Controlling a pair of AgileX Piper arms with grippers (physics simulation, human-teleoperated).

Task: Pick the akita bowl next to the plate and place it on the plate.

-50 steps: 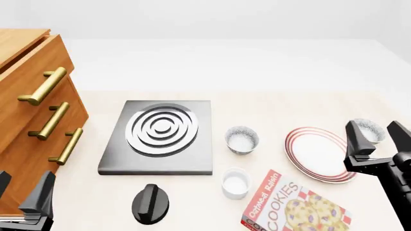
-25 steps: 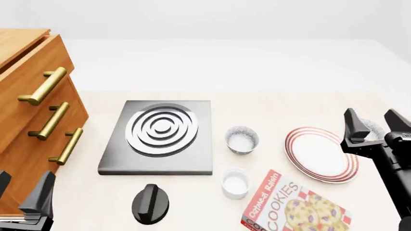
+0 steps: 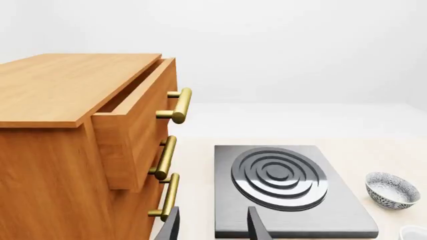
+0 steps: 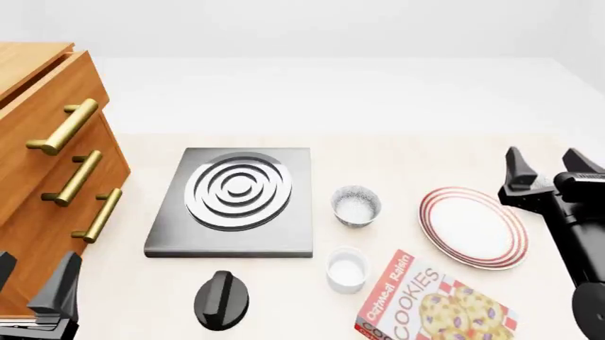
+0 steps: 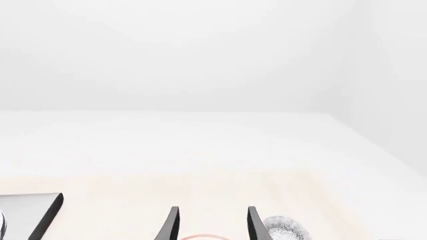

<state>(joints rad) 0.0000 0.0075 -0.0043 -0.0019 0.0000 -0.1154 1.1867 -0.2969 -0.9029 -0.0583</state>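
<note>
well, the right gripper (image 4: pixel 548 170) hangs with jaws spread, grasping nothing, near the table's right edge just beyond the plate (image 4: pixel 472 227). the akita bowl (image 5: pixel 285 229) (1 of 2) sits beside it; come straight down over its rim before closing.

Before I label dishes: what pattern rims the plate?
Red concentric rings on the white plate; front view shows it best.
</note>
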